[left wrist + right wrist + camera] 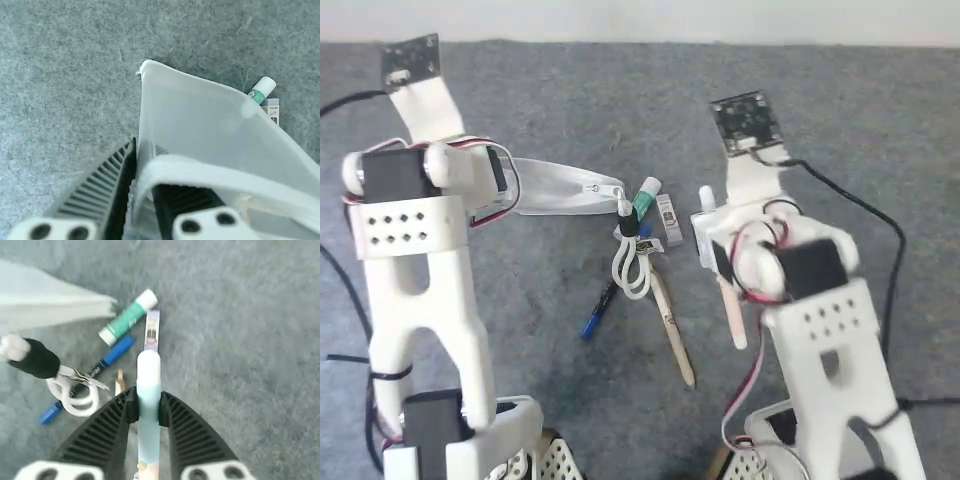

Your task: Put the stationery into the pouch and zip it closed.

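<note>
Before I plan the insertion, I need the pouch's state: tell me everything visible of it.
The pouch is translucent white, soft plastic by its look, with a zip along its top. The left gripper is shut on one wall at its open mouth; from there it tapers away. From its far tip hangs a white looped cord with a black toggle, beside a green glue stick.

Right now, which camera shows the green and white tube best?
The right wrist view: the green and white tube lies whole, cap to base, beside the blue pen. In the high view the tube is small, next to the pouch's zip end. In the left wrist view its capped end pokes past the pouch's edge.
</note>
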